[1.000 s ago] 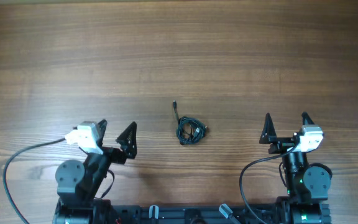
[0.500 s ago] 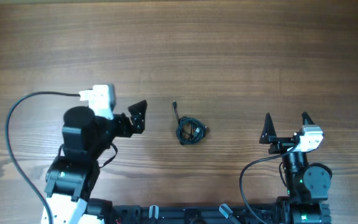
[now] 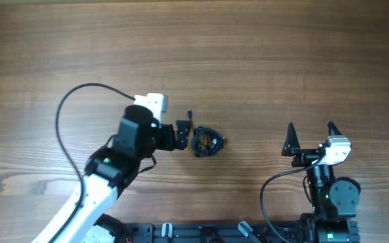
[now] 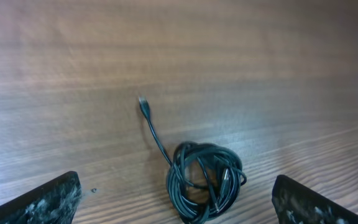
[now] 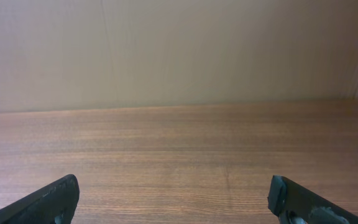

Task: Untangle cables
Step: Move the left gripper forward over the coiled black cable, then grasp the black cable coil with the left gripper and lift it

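The cables (image 3: 208, 142) are a small dark coiled bundle on the wooden table, with one loose end and its tiny plug (image 3: 190, 113) trailing away from it. In the left wrist view the bundle (image 4: 205, 180) lies between and just beyond my open fingers, its free end (image 4: 143, 104) reaching farther out. My left gripper (image 3: 182, 135) is open and empty, above the table near the bundle's left edge. My right gripper (image 3: 310, 138) is open and empty at the lower right, far from the cables; its wrist view shows only bare wood and a plain wall beyond.
The wooden table (image 3: 248, 54) stretches all around. The left arm's thick black cord (image 3: 73, 108) loops over the table at the left. The arm bases stand along the near edge.
My left arm has swung out from its rest place to the right and forward, bringing its open gripper near the cable bundle. The right arm and the cables have not moved.
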